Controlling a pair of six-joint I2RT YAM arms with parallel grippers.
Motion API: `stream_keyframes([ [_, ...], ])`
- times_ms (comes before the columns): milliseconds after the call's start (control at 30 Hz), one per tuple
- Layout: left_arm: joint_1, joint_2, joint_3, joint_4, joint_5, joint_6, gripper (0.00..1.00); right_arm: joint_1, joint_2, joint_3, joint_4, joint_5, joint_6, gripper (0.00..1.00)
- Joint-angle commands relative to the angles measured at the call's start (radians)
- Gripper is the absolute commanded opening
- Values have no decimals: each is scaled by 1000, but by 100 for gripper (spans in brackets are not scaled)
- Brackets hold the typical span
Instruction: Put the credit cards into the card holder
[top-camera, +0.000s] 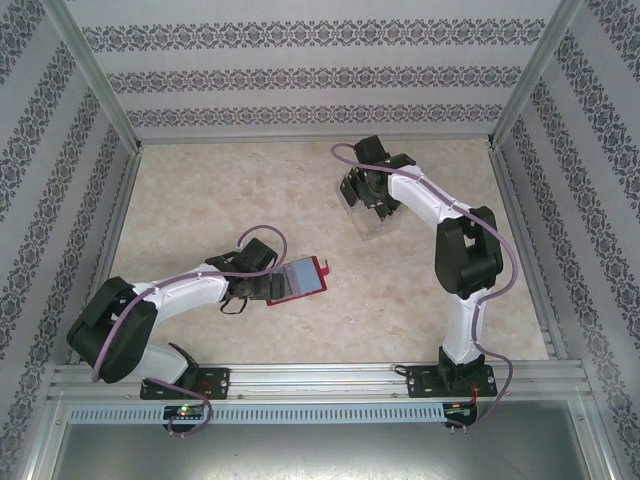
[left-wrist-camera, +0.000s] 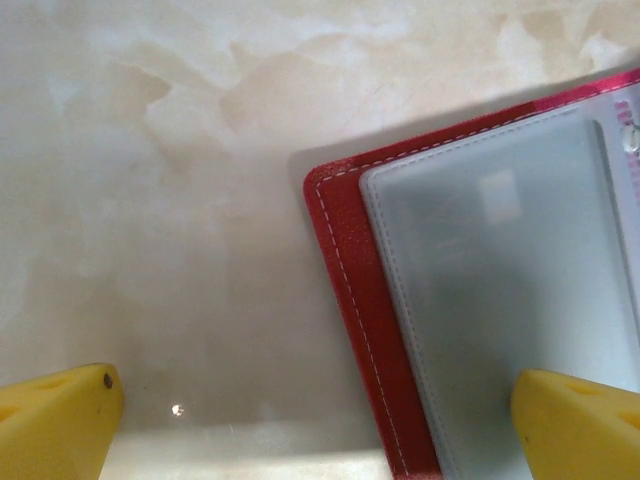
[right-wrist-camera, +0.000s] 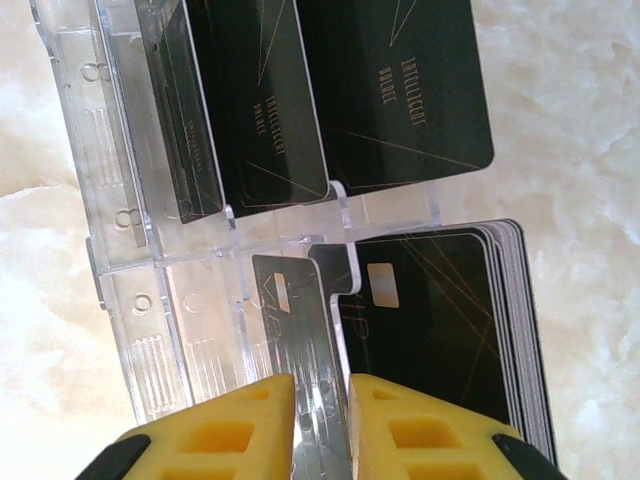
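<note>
While left claw (left-wrist-camera: 315, 415) gapes, right claw (right-wrist-camera: 322, 400) (grip unclear) straddles a thin credit card (right-wrist-camera: 300, 320).

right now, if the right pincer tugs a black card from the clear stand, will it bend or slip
Probably stiff: the cards sit flat and straight in the clear stand. Likely slippery; their faces look glossy. The stand may shift with the pull.
</note>
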Motion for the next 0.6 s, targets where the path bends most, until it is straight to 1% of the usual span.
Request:
stream_keyframes([
  [0,-8,12,0,-25,-17,22,100,-10,2,-8,-19,-11,5,19],
  [300,-8,14,-2,-22,-16,20,100,-18,-28,-35,-13,-17,11,15],
  [567,-8,12,-1,-26,-14,25,100,-19,-62,-31,-17,-38,2,7],
])
